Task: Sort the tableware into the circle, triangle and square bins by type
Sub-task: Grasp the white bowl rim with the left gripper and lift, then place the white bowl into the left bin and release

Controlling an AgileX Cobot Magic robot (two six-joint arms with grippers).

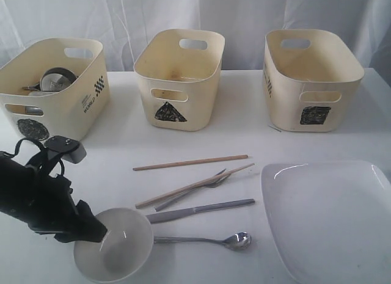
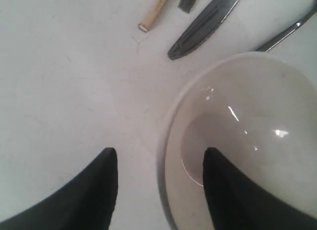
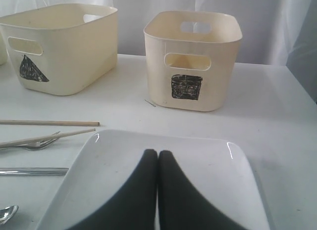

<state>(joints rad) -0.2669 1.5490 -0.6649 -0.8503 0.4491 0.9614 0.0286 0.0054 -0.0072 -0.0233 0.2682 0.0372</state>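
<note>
My left gripper is open and straddles the near rim of the white bowl, one finger inside and one outside above the table. Two chopsticks, a fork, a knife and a spoon lie to the bowl's right. My right gripper is shut and empty, well above the white plate. At the back stand the circle bin with a steel mug inside, the triangle bin and the square bin.
A white curtain hangs behind the bins. The plate lies at the table's front right. Bare white tabletop lies between the bins and the cutlery.
</note>
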